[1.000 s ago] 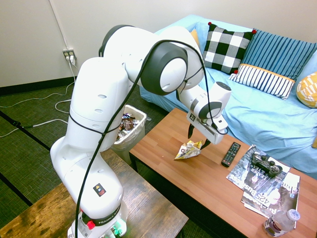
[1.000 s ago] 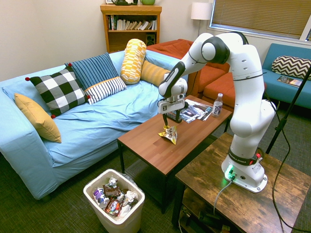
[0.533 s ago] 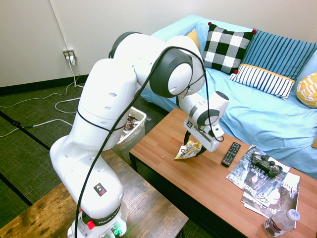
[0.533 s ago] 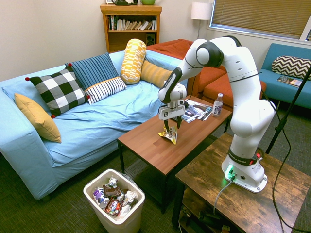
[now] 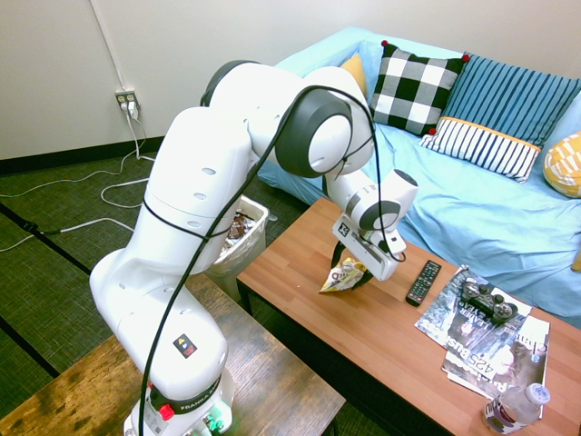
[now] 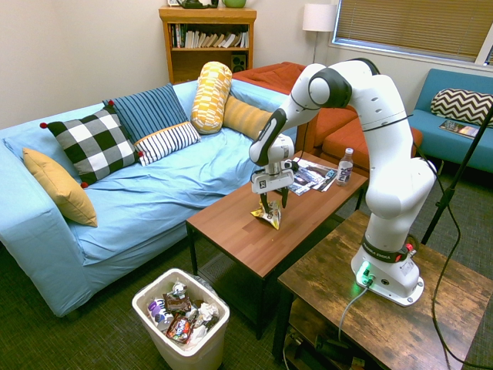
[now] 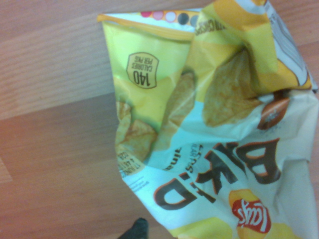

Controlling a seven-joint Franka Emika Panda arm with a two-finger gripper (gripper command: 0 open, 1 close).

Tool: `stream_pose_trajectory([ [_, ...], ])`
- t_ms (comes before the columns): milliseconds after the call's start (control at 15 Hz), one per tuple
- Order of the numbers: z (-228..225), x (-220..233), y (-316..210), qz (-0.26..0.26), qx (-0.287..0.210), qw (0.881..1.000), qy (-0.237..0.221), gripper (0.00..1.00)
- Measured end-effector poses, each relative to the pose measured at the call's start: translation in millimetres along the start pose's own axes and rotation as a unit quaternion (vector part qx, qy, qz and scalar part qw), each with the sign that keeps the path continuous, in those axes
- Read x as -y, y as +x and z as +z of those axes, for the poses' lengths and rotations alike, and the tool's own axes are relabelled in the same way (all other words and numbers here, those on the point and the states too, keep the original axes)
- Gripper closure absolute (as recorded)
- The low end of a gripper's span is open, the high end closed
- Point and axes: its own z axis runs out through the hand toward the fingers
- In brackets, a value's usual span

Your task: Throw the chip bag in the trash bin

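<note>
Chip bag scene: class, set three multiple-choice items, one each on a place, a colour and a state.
1. Where does the chip bag lie?
A. on the wooden coffee table
B. in the trash bin
C. on the sofa

2. What colour is the bin?
A. black
B. white
C. green

3. How is the end effector?
A. shut, over the remote
B. open, in the bin
C. open, down at the bag

Answers:
1 A: the bag rests on the tabletop.
2 B: its walls are white.
3 C: the fingers stand apart at the bag.
</note>
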Motion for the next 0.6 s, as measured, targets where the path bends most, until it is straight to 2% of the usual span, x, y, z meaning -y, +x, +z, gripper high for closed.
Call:
stream_pose_trajectory([
  [600, 2.3, -6.3, 9.2, 0.013, 0.015, 1.000, 0.002, 1.00],
])
